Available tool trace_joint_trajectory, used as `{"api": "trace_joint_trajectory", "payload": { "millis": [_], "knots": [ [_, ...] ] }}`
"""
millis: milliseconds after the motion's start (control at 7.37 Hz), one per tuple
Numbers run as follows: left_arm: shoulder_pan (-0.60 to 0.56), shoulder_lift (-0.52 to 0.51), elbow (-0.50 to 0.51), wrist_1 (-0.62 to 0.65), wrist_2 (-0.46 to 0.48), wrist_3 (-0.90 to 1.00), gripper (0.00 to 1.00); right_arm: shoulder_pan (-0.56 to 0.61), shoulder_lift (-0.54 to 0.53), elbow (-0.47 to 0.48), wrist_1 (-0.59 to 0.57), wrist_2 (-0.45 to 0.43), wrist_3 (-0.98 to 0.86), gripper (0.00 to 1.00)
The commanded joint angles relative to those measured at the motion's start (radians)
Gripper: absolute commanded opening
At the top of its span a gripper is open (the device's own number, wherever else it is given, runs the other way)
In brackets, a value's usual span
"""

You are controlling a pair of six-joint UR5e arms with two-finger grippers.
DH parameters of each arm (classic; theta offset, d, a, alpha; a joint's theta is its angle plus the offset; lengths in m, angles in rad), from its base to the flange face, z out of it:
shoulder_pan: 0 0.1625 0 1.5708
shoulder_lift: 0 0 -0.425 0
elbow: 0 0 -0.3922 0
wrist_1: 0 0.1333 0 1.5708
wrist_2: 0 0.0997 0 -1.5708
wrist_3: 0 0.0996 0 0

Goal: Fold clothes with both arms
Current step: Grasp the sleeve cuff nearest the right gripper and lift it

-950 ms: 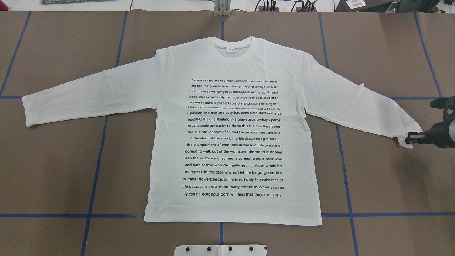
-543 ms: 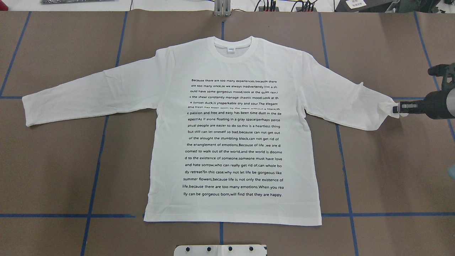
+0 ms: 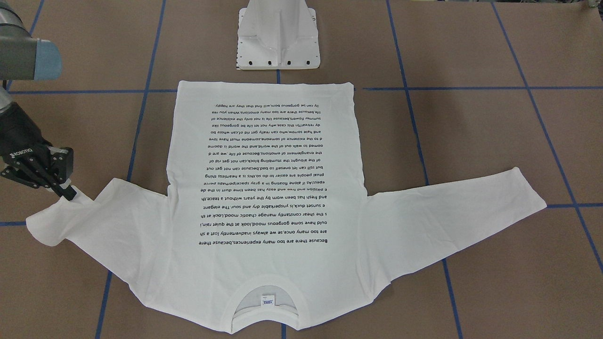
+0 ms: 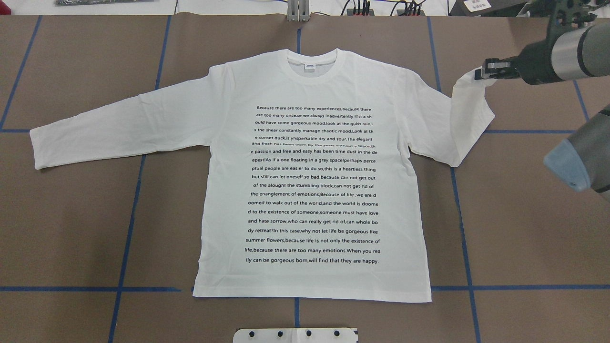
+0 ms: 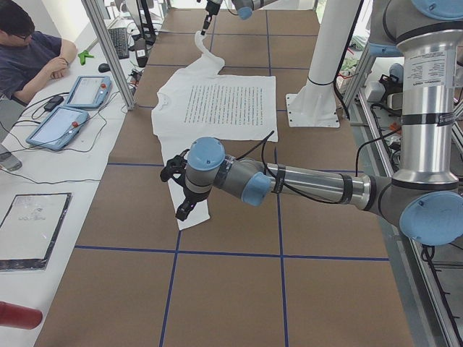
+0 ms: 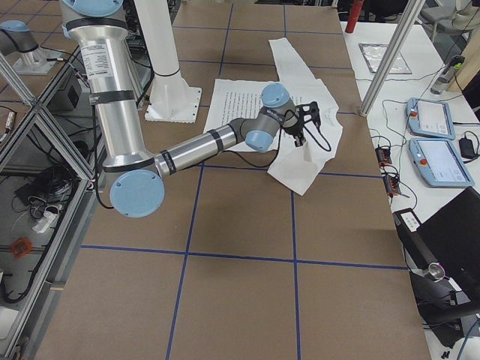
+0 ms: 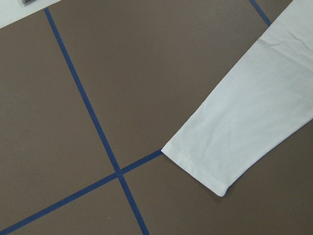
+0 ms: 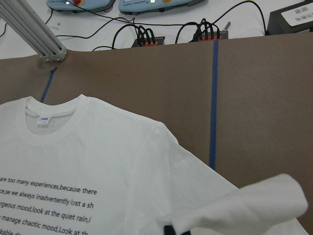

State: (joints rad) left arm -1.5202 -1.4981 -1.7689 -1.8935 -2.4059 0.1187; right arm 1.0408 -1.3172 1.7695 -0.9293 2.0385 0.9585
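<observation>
A white long-sleeved T-shirt point(image 4: 310, 181) lies flat on the brown table, printed text up, neck point(image 4: 314, 64) at the far side. My right gripper point(image 4: 483, 72) is shut on the right sleeve's cuff and holds it lifted, so the sleeve point(image 4: 469, 114) doubles back toward the shoulder. The front-facing view has this gripper point(image 3: 68, 193) at the left. In the right wrist view the raised sleeve point(image 8: 244, 205) hangs in the foreground. The left sleeve point(image 4: 95, 128) lies stretched out, cuff point(image 7: 205, 161) flat. My left gripper point(image 5: 182, 211) hovers over that cuff; I cannot tell whether it is open or shut.
The white pedestal base point(image 3: 278, 42) stands at the shirt's hem side. Blue tape lines point(image 4: 128, 224) cross the table. Cable plugs point(image 4: 381, 9) and a metal post point(image 4: 298, 9) sit at the far edge. A person point(image 5: 29, 50) sits by two teach pendants point(image 5: 72, 108).
My right gripper has carried the right cuff up off the table, toward the far side and inward, folding the sleeve back on itself. The rest of the shirt has not moved.
</observation>
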Motion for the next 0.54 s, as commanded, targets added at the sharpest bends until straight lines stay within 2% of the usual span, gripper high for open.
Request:
{"api": "trace_joint_trajectory", "payload": {
  "millis": [0,136,407],
  "knots": [
    [0.0,-0.004,0.0,0.001,-0.01,-0.002,1.0,-0.066,0.18,-0.002,-0.141,-0.014,0.017,0.0],
    [0.0,-0.005,0.0,0.002,-0.01,-0.002,1.0,-0.131,0.249,-0.002,-0.196,-0.085,0.075,0.0],
    [0.0,-0.005,0.002,0.002,-0.01,-0.002,1.0,-0.292,0.301,-0.019,-0.207,-0.293,0.114,0.0]
  ]
}}
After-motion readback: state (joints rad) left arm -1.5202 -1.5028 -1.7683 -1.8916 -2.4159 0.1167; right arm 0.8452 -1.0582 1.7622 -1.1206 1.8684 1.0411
